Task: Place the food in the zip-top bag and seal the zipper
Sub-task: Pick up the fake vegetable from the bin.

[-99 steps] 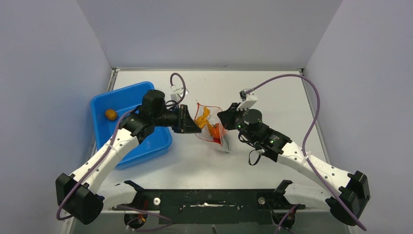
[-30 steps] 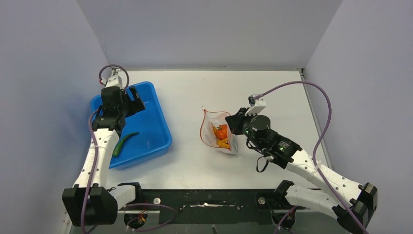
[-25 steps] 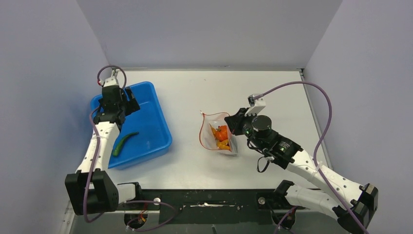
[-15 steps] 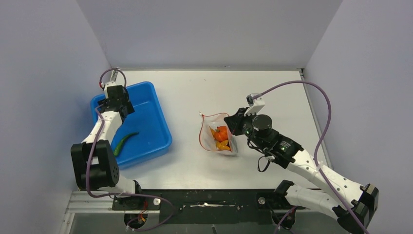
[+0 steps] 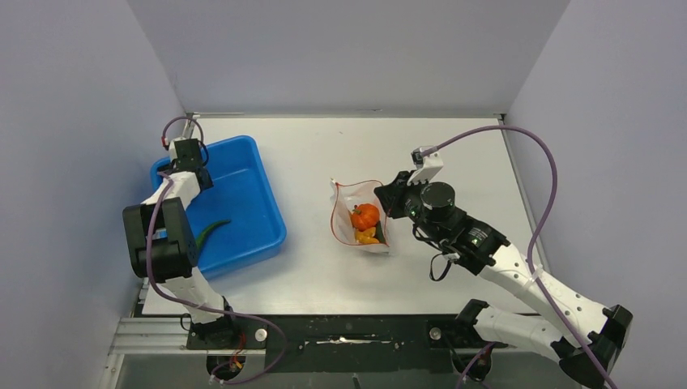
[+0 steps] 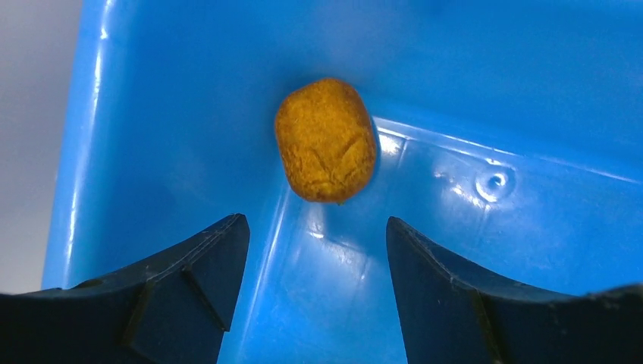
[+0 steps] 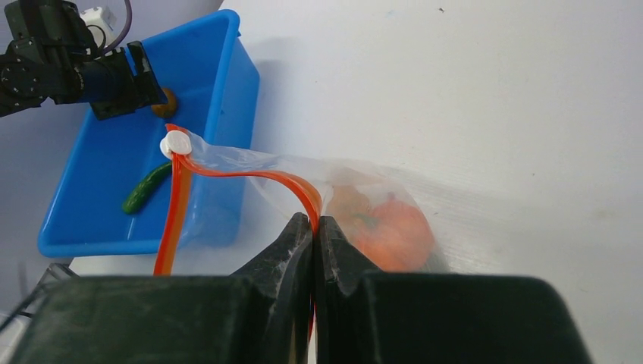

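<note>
A yellow-brown lump of food (image 6: 326, 140) lies in the far left corner of the blue tray (image 5: 251, 194). My left gripper (image 6: 315, 227) stands open just short of it, with nothing between the fingers. A dark green piece (image 5: 209, 233) lies lower in the tray. The clear zip-top bag (image 5: 347, 212) rests mid-table with its mouth held open; inside are an orange fruit (image 5: 364, 216) and yellow pieces. My right gripper (image 7: 315, 220) is shut on the red-orange zipper (image 7: 250, 176) at the bag's right edge. A white slider (image 7: 176, 142) sits at the zipper's far end.
The tray walls (image 6: 83, 152) rise close on the left of the lump. The grey side wall stands right beside the tray. A purple cable (image 5: 531, 186) arcs over the right side of the table.
My left arm has drawn back to the tray's far left corner, over the lump, and its jaws have opened wide. The right gripper has shifted the bag slightly, and the orange fruit shows more.
</note>
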